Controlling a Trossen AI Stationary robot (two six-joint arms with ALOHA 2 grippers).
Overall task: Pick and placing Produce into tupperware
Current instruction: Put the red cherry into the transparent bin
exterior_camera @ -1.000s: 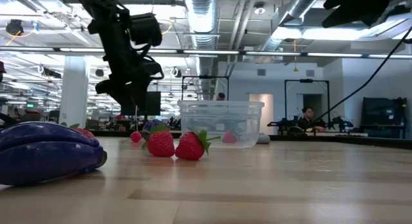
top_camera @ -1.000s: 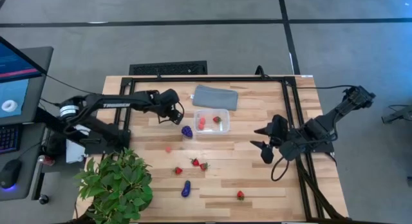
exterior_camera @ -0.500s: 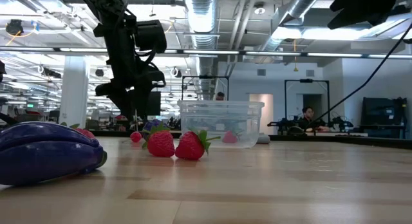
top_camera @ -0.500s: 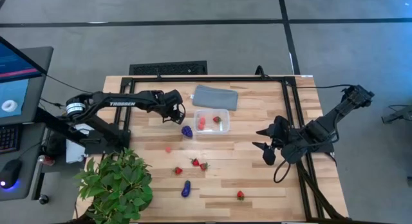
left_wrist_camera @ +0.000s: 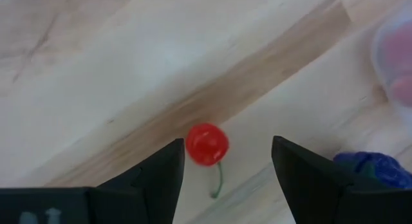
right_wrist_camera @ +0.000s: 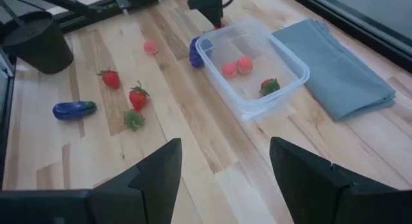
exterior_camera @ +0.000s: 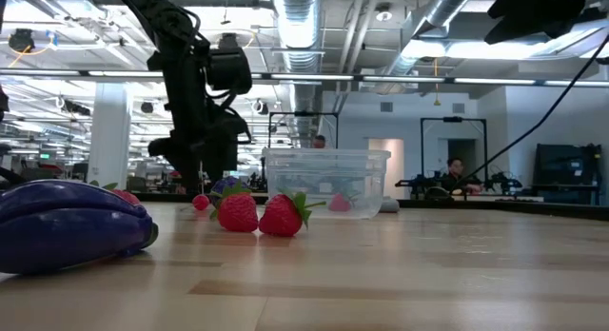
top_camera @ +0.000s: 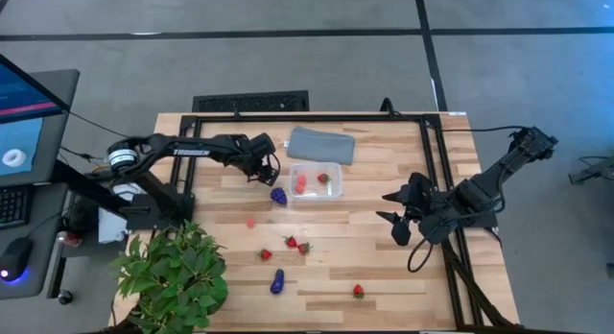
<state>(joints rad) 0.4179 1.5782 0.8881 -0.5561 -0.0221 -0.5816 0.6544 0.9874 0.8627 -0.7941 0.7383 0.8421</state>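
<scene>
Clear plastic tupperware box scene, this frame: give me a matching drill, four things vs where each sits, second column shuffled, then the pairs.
Things
1. round red cherry with a thin green stem
2. folded grey-blue cloth
3. long dark blue eggplant
4. leafy green plant

Places
A. on the table's corner beside the left arm's base
B. on the bare wood between the open fingers of the left gripper
C. flat on the table just beyond the clear plastic tupperware box
D. on the wood, apart from the box, in front of the pair of red strawberries

Pairs: 1-B, 2-C, 3-D, 4-A
</scene>
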